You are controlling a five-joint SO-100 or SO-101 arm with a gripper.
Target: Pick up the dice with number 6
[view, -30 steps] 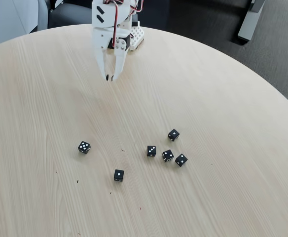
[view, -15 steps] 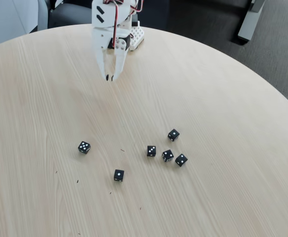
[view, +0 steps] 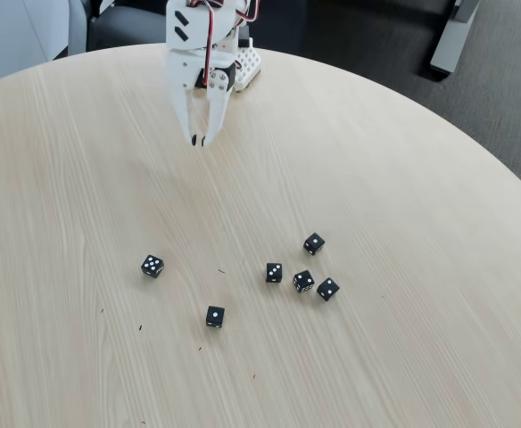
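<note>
Overall, the fixed view showed a round, pale wood table (view: pixel 403 160) with six black dice lying toward its near edge and a white arm (view: pixel 202 36) standing at the far edge. The gripper (view: pixel 200 140) pointed down from the arm, its two white fingers slightly open with a small gap between the dark tips, well apart from every die and above bare wood.

A two (view: pixel 303 281) sat in a loose cluster of four to the right of the table's middle, though the pips were too small to count with certainty. Just beside it on the right lay a two (view: pixel 327 288), close but with a thin gap showing between them. A three stood near it on the left, and another die (view: pixel 313 243) lay a little farther toward the arm, turned at an angle, its face showing what looked like one pip.

Away from the cluster, a five (view: pixel 152 266) rested alone toward the left side of the table, and a one (view: pixel 215 316) lay nearest the front edge, between the five and the cluster. A few dark specks dotted the wood around the dice
</note>
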